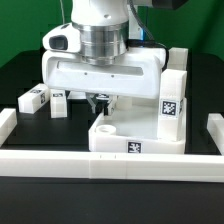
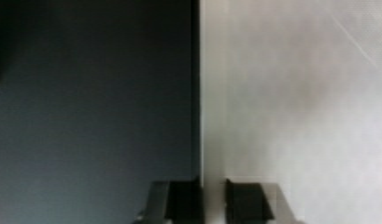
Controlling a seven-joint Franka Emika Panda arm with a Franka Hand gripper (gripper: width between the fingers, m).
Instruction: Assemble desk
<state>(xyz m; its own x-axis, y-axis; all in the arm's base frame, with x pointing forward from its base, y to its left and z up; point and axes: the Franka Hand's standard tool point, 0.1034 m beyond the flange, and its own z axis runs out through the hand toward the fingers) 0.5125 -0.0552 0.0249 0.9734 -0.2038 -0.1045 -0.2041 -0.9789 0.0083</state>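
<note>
The claw [image 2: 211,198] is pinching the desk top [image 2: 303,90] by its thin rim, jaws nearly closed. A tagged leg [image 1: 172,100] is standing upright at one of its corners.

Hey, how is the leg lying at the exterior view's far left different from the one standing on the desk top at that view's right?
The lying leg rests flat on the table, apart from the desk top; the standing leg is upright at that top's corner. The standing leg's tag faces the camera squarely; the lying leg's tag shows at an angle. Both are white, square-sided and tagged.
</note>
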